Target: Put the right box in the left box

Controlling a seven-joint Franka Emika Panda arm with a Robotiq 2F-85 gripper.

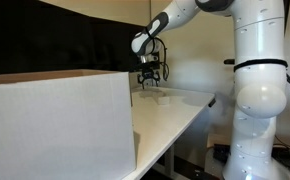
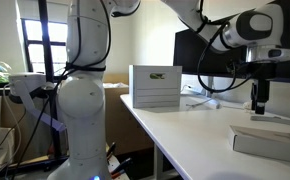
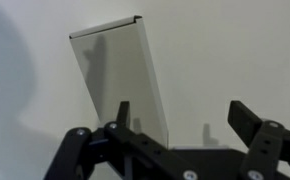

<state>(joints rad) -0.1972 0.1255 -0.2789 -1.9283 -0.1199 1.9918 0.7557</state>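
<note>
The right box [image 1: 163,97] is a small plain white box lying flat on the white table; it also shows in an exterior view [image 2: 268,142] and in the wrist view [image 3: 120,75]. My gripper [image 1: 150,84] hangs a little above it, open, with nothing between its fingers. In the wrist view the gripper [image 3: 185,112] is wide apart and the small box lies under the left finger [image 3: 123,112], mostly left of the gap. The left box [image 1: 55,125], a very large white carton with brown top edges, stands at the near end of the table, and appears farther off in an exterior view [image 2: 155,88].
The white table [image 1: 180,115] runs from the carton towards the wall, with its edge on the arm's side. The arm's white base [image 1: 264,164] stands beside the table. A dark panel [image 1: 75,45] lines the back. A monitor and cables [image 2: 200,60] sit behind the gripper.
</note>
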